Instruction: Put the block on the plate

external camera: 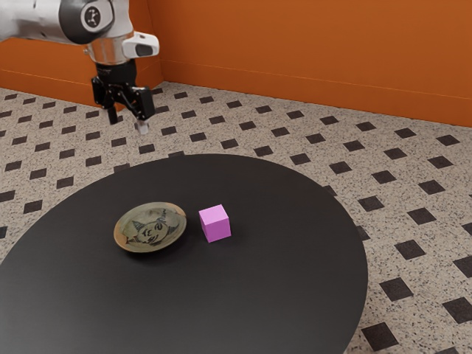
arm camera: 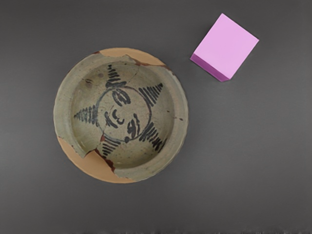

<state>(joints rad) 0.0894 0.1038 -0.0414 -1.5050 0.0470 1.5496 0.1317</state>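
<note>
The exterior view's upper left cuts off the arm (external camera: pixel 33 21), and its lower edge cuts off the table (external camera: pixel 295 295). The round emblem (external camera: pixel 92 17) is too small to read. The block's (external camera: pixel 215 224) underside is hidden.

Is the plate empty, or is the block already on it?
Empty. The plate has only its painted face and star inside, and the pink block sits beside it, on the table.

The block (arm camera: pixel 225 45) looks like smooth matt plastic, while the plate (arm camera: pixel 122 114) reads as glazed ceramic with a faint sheen and rougher, bare clay-like patches along its rim. Beneath them the worktop (external camera: pixel 243 295) is smooth and dark with a dull finish; the floor (external camera: pixel 435 214) beyond looks like speckled stone with dark inset tiles.
</note>
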